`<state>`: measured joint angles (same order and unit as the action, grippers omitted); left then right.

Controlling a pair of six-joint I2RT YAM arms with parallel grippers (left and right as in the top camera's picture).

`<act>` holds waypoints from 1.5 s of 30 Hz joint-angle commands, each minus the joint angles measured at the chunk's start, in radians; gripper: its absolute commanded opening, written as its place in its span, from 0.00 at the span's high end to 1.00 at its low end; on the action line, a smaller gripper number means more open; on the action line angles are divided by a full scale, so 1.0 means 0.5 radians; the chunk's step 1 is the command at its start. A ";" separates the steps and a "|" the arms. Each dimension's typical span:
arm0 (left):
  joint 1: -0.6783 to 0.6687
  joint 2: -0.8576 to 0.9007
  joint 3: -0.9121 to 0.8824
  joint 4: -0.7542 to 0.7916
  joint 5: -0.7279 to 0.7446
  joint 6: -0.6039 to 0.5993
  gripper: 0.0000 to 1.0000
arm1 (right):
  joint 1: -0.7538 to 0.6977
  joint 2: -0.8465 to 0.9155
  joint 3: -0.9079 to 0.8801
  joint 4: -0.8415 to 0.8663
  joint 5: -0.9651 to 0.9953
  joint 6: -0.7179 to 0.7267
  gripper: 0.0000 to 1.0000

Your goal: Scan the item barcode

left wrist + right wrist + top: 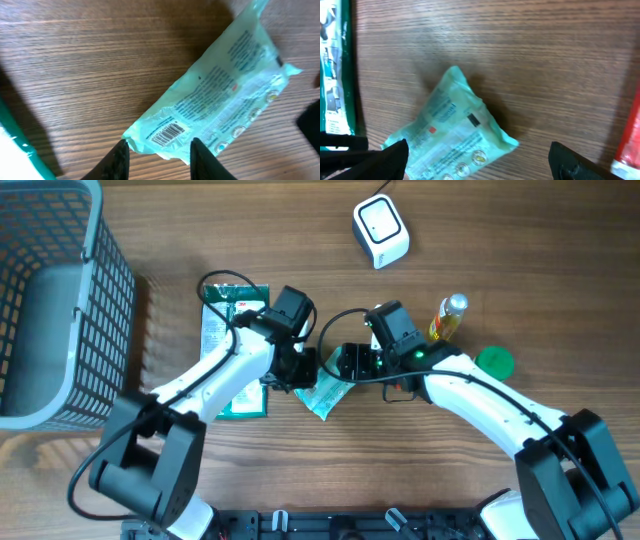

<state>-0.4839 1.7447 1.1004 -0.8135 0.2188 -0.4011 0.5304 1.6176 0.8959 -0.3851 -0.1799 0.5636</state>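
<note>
A mint-green packet (326, 398) lies flat on the wooden table between the two arms. In the left wrist view the packet (225, 85) shows its printed side, with a black barcode (167, 133) near the end closest to my left gripper (157, 157). That gripper's jaws stand partly apart just over this end, open. My right gripper (480, 160) hangs wide open above the packet's (450, 125) other end, holding nothing. From overhead, the left gripper (300, 368) and right gripper (345, 365) face each other. A white scanner (381, 232) sits at the back.
A grey plastic basket (50, 310) fills the left side. A flat green package (225, 330) lies under the left arm. A yellow bottle (448, 318) and a green lid (494, 361) rest beside the right arm.
</note>
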 commanded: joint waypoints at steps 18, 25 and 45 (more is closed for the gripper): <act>-0.006 0.173 -0.121 0.201 -0.157 0.009 0.76 | -0.062 0.027 -0.013 -0.008 -0.108 0.016 0.10; -0.006 0.173 -0.139 0.216 -0.181 0.010 0.76 | -0.062 0.027 -0.013 0.011 -0.108 0.024 0.10; -0.006 0.173 -0.139 0.229 -0.180 0.010 0.76 | -0.062 0.398 -0.013 0.301 -0.397 0.147 0.25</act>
<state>-0.4850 1.8084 1.0496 -0.6987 0.1493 -0.4011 0.4999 1.7622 0.8936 -0.2295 -0.3344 0.5968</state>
